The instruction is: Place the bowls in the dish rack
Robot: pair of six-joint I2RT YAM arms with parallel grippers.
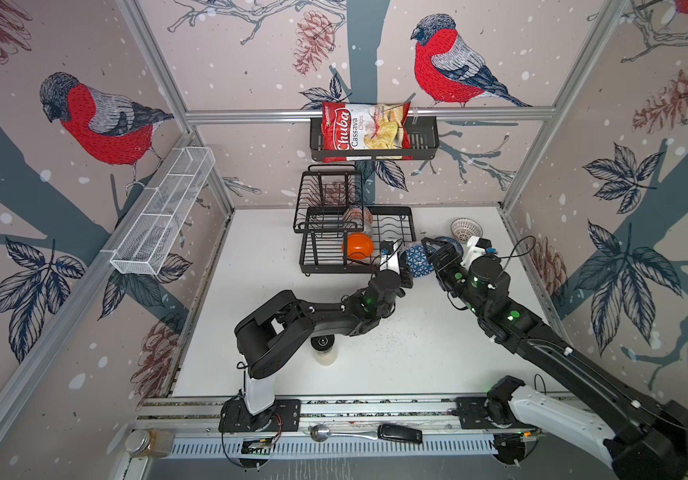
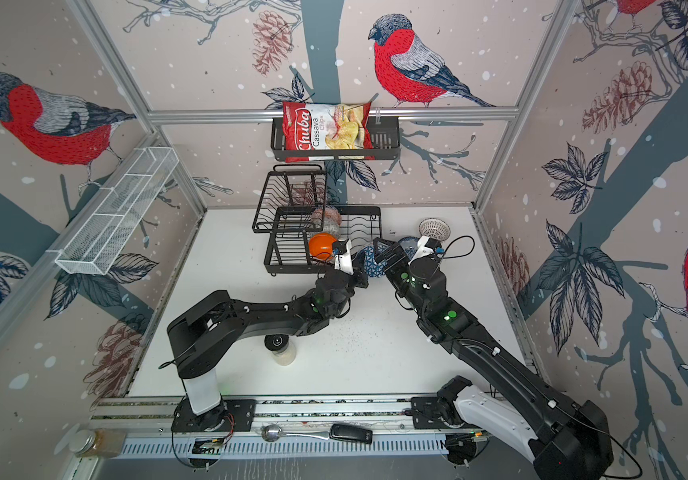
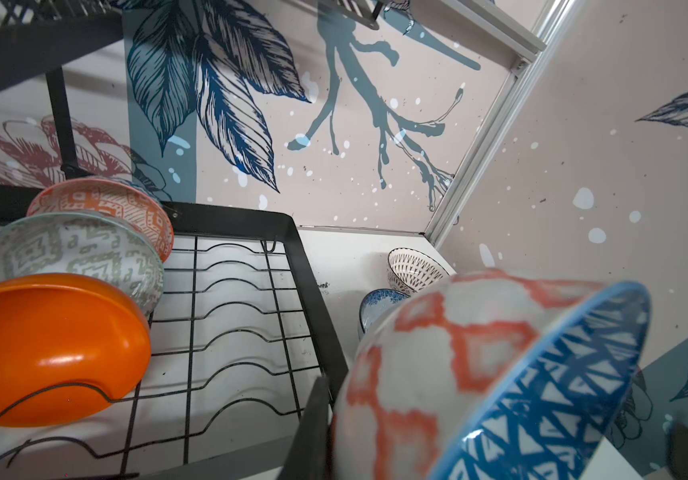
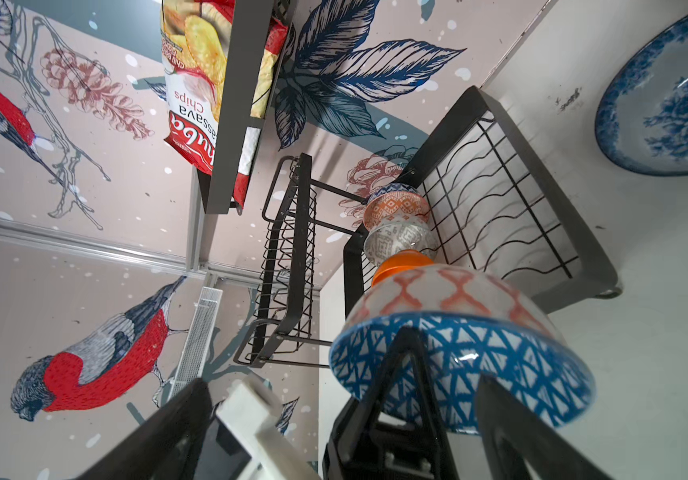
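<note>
My left gripper (image 1: 408, 274) is shut on the rim of a blue-white patterned bowl (image 1: 417, 259) (image 3: 479, 374), held tilted just off the right front corner of the dish rack (image 1: 321, 259). One left finger (image 3: 313, 428) lies on the bowl's outside; the other is on its inside. My right gripper (image 1: 433, 251) (image 4: 342, 380) stands open, its fingers spread either side of that bowl (image 4: 458, 365). In the rack's lower tray stand the plain orange bowl (image 3: 51, 345), the grey-green one (image 3: 72, 249) and the orange-white one (image 3: 126, 203). A white brown-lattice bowl (image 1: 466, 228) and a blue floral bowl (image 4: 675, 95) sit on the table at the right.
A chips bag (image 1: 365, 131) fills the black wall basket above the rack. A white mesh shelf (image 1: 163, 212) hangs on the left wall. A black-lidded jar (image 1: 323, 349) stands under my left arm. A spoon (image 1: 325, 432) and another jar (image 1: 147, 442) lie at the front rail.
</note>
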